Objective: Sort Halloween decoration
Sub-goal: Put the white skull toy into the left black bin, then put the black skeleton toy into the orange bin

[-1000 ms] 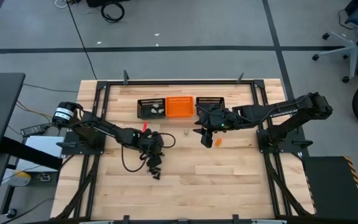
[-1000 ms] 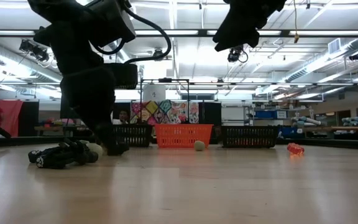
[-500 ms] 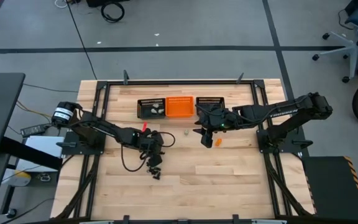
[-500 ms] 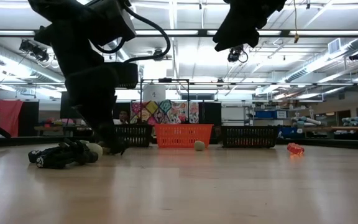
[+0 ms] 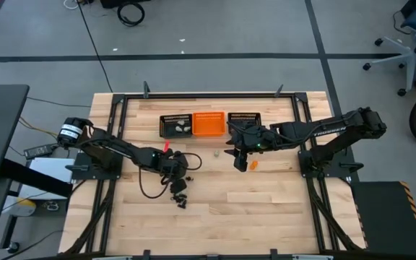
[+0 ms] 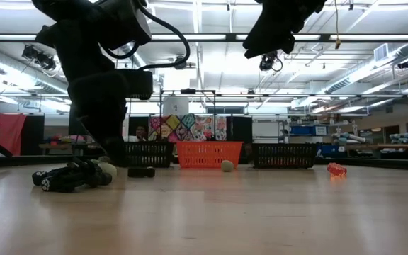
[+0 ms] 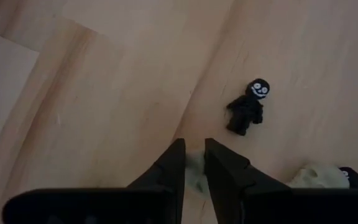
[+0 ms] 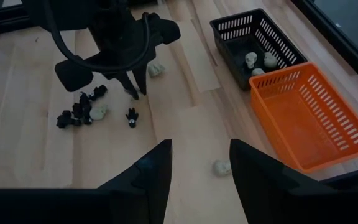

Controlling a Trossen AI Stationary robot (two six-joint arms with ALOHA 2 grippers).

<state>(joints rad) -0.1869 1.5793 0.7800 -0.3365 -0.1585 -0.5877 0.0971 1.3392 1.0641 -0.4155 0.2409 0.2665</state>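
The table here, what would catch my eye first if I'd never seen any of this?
Probably the orange basket at the table's far edge, bright between two black baskets, the left one holding pale trinkets. Next, the left tool, low over the wood with a pale trinket beyond its narrowly parted fingers, beside a small black grinning figure. The right tool hangs open above the table's middle.

wooden table (image 5: 266,209) with black frame. three mesh baskets in a row at the far edge: black (image 5: 177,125), orange (image 5: 209,123), black (image 5: 244,118). office chair (image 5: 403,36) on grey floor.
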